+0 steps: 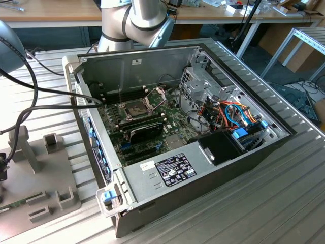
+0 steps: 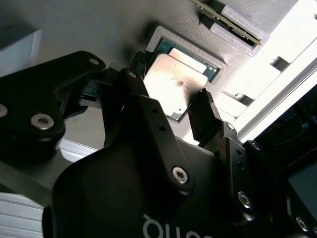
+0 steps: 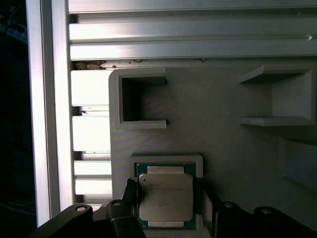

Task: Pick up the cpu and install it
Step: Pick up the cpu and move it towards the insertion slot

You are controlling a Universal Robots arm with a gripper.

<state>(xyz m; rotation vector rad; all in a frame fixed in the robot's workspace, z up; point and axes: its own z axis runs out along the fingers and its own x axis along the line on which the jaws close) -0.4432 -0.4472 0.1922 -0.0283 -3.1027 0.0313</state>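
The cpu point(image 3: 166, 198), a flat square chip with a dull silver top on a green base, lies in a square recess of a grey printed holder point(image 3: 218, 144). In the second wrist view the cpu point(image 2: 174, 87) catches a bright glare. My gripper point(image 2: 171, 91) hangs just over it, open, with one black finger point(image 2: 132, 79) on one side of the chip and the other finger point(image 2: 205, 111) on the opposite side. The chip still sits flat in its recess. In the exterior view the motherboard socket point(image 1: 136, 108) stands open inside the computer case point(image 1: 167, 170).
The grey holder point(image 1: 45, 173) sits on the ribbed aluminium table at the exterior view's left, beside the open case. It has raised slots and brackets point(image 3: 141, 101). A memory stick point(image 2: 228, 20) rests in one slot. Black cables point(image 1: 30, 91) run across the table to the case.
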